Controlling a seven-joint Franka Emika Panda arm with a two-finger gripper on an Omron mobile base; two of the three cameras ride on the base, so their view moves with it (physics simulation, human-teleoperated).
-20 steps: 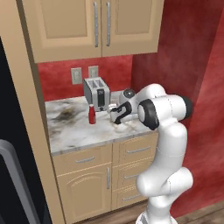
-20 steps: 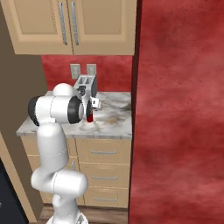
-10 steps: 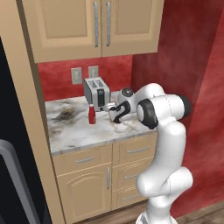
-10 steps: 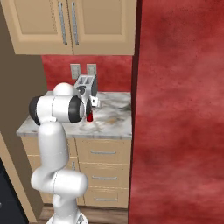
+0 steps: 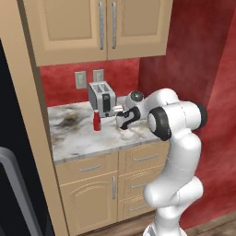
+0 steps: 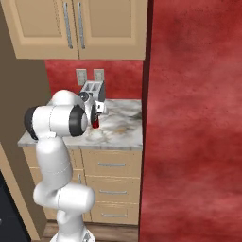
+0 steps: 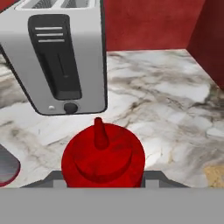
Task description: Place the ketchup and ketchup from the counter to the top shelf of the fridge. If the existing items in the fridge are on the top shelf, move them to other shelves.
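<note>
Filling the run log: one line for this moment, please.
phase: picking up first ketchup | gripper: around ketchup, closure unclear | other ketchup: upright on counter by toaster

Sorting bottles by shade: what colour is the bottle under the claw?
Solid red ketchup bottle, clearest in the hand view.

Arm [image 5: 177, 120] bent forward, fingers [image 5: 118, 109] on either side of the bottle

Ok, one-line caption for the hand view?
Ketchup bottle seen from above at the end effector, toaster behind it on the marbled counter.
</note>
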